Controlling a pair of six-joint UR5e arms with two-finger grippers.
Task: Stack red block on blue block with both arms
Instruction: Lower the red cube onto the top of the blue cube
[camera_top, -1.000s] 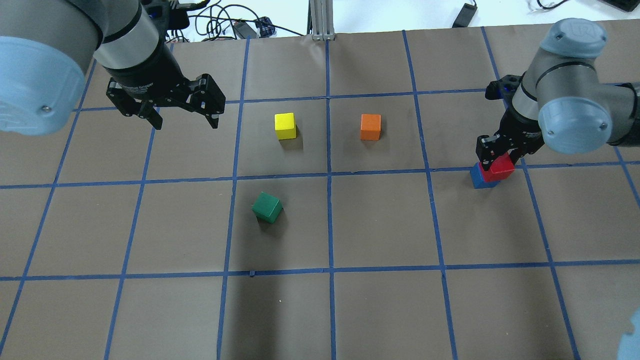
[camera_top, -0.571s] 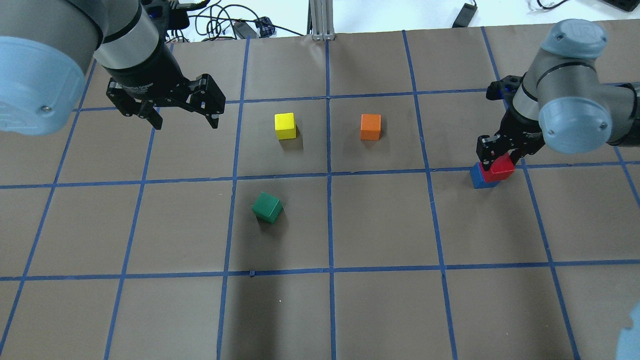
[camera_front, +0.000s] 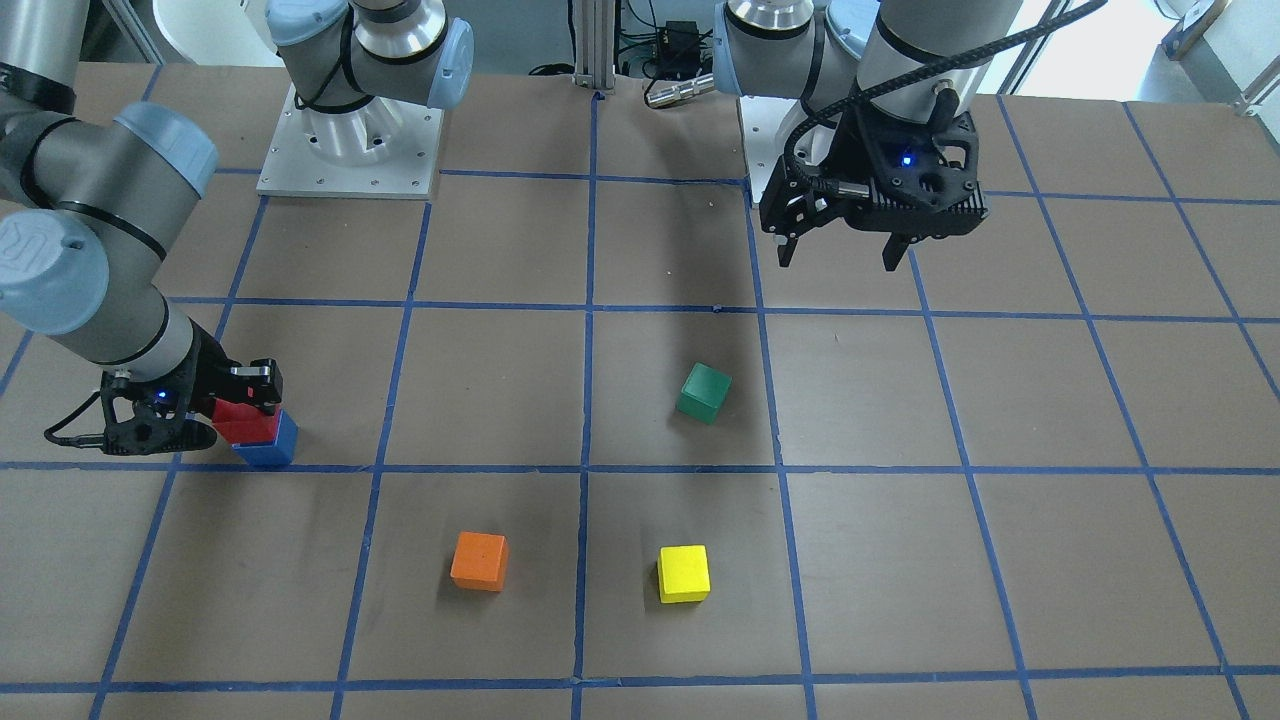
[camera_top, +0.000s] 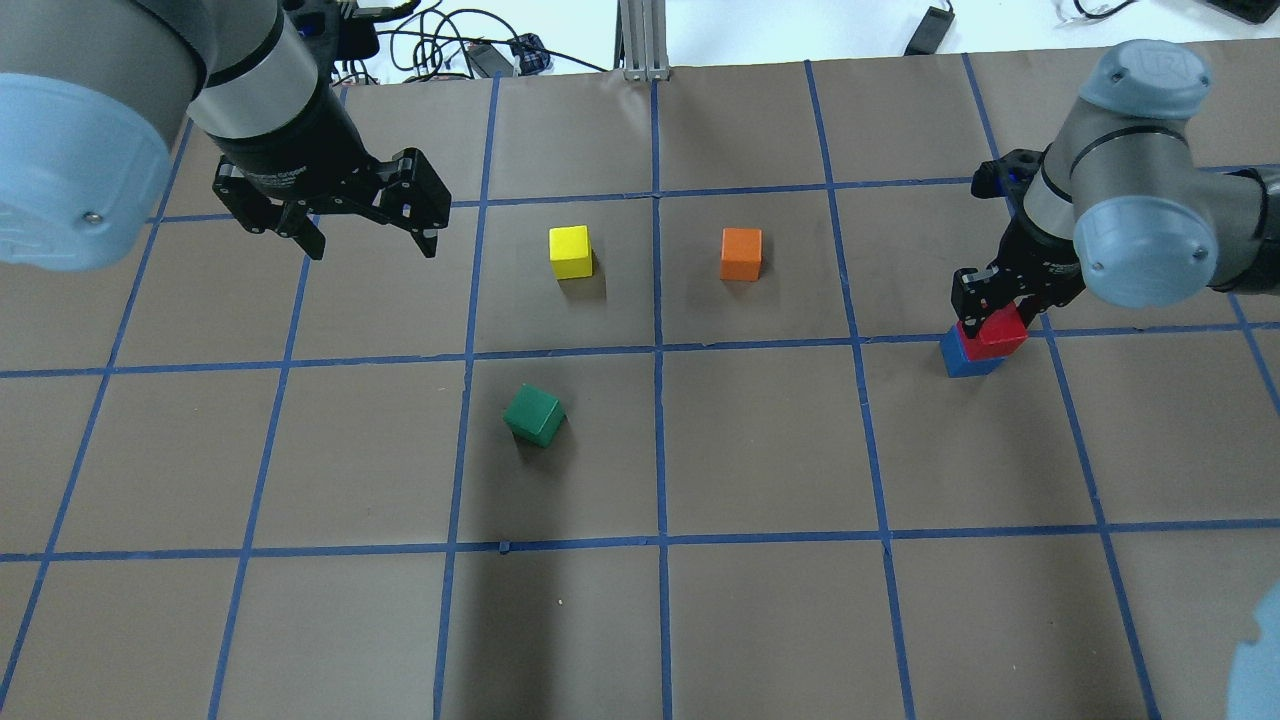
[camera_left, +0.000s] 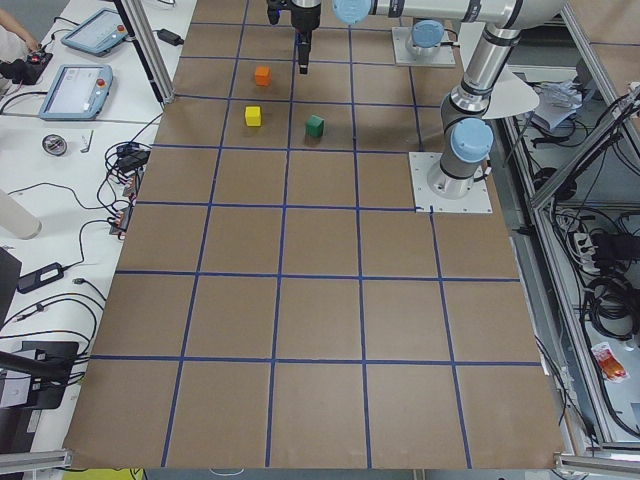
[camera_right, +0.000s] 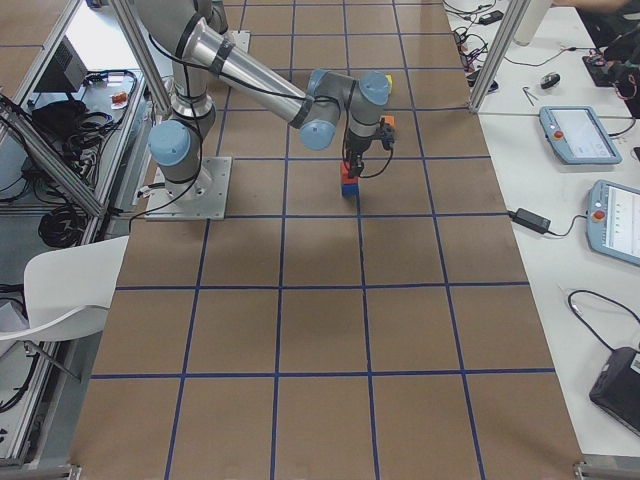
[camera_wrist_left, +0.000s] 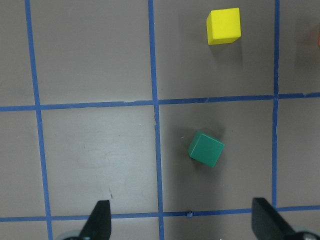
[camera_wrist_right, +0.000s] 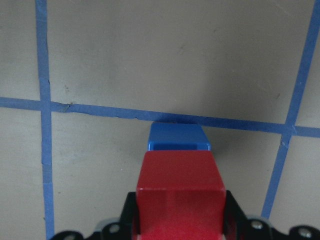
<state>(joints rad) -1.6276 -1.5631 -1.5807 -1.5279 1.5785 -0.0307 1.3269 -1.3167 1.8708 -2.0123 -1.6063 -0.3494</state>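
A: Right end effector (camera_top: 992, 318) is recorded clamped on the red block (camera_top: 1003, 335), toward the right edge of the table (camera_top: 760, 620). The red block is seen directly over the blue block (camera_top: 963, 360). In the right wrist view the blue block shows just past the far edge of the red one.

B: Is contact between the two blocks established?

A: No gap is resolved in the front or side views, so contact is judged likely but not confirmed. The step in hand is taken to be placement, just ahead of release.

B: And the left end effector (camera_top: 372, 245)?

A: Spread wide, nothing held, raised above the table on the left-edge side. The green block (camera_wrist_left: 206, 148) and yellow block (camera_wrist_left: 223, 26) are seen beneath it, well apart from the stack.

B: What is called for next?

A: Alignment should be checked and the red block seated flat. The grip should then be opened without a sideways drag, and the withdrawal made straight up. A nudge on release is judged the main risk.
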